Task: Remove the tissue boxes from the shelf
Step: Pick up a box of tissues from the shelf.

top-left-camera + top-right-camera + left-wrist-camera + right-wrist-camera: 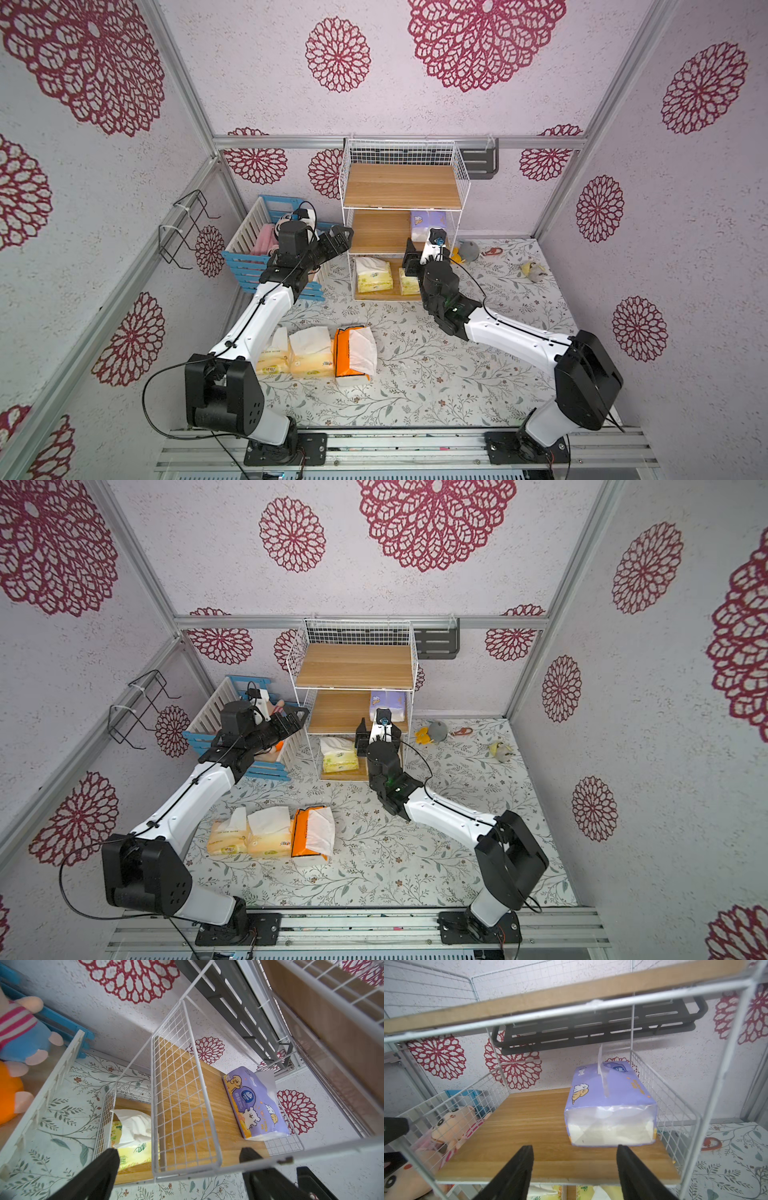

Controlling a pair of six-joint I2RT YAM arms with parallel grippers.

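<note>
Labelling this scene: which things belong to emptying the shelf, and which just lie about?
Job: shelf; lavender pack, pale yellow packs on it; peach packs, orange pack already off; right gripper.
Lying about: crib, dolls, grey toy, wall rack.

lavender pack [610, 1103] on shelf [529, 1124], yellow packs [374, 279] below

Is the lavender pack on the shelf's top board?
No, the lavender pack lies on the middle board, under the top one.

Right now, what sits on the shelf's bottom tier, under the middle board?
Two pale yellow tissue packs lie side by side there. The right arm covers part of the right-hand pack, and the middle board hides the tier's back.
</note>
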